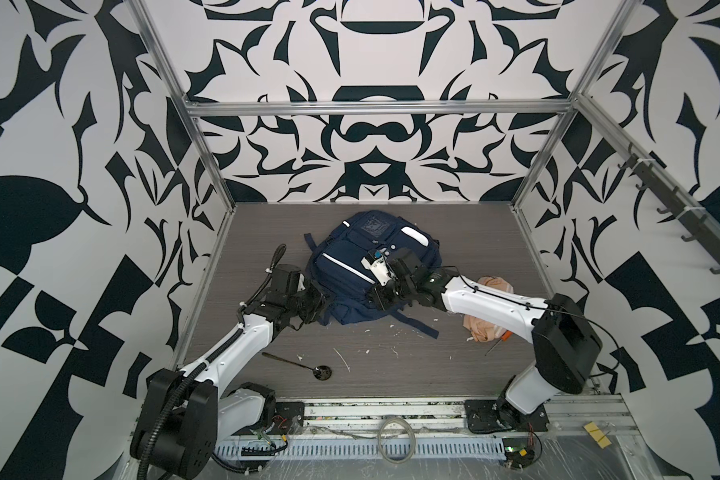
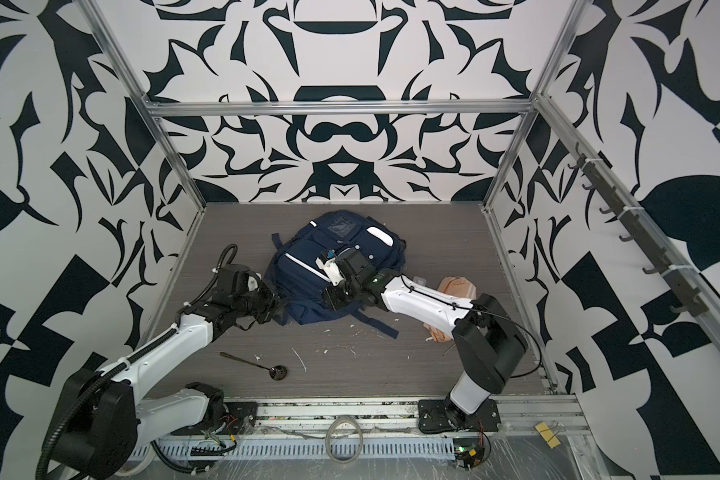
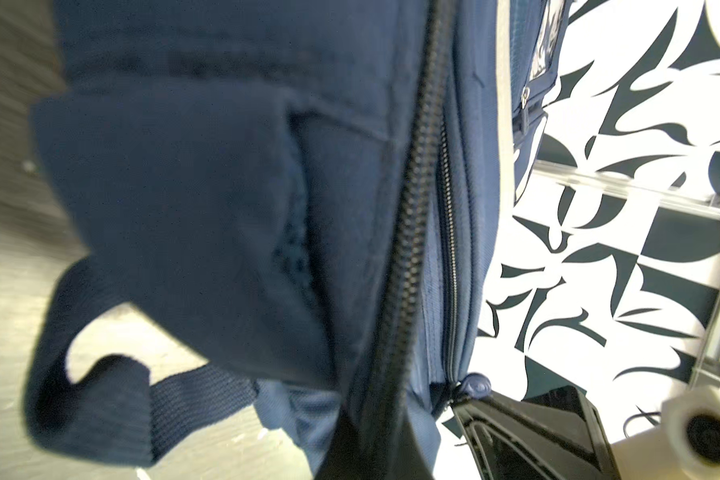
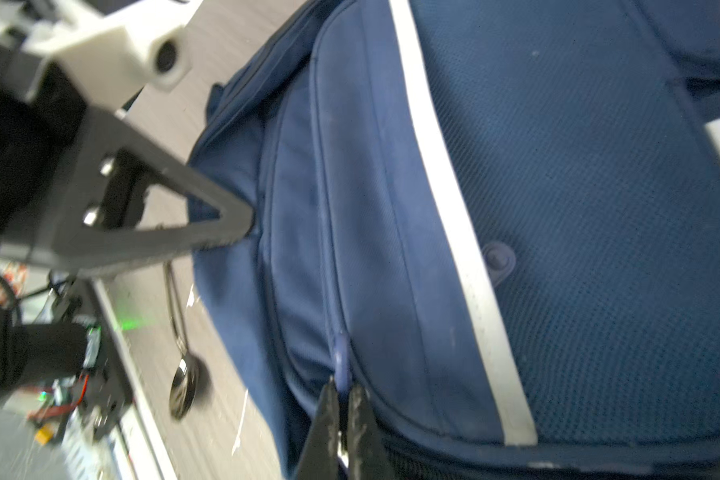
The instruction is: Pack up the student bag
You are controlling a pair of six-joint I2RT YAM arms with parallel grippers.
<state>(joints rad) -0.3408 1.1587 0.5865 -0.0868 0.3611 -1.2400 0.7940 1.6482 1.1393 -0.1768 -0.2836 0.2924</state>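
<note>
On the grey wood-grain desk (image 1: 433,374), the large navy-blue fabric backpack (image 1: 346,270) lies at both arms' jaws: right jaws pinched shut on its blue zip pull (image 4: 341,353); left jaws closed against its side seam.

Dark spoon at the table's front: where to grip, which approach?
Probably best to pinch the spoon mid-handle, straight down from above, jaws across the handle. It lies flat on the table, so no side gives a way under it. The handle is thin and straight, while the bowl is wide and rounded.
</note>
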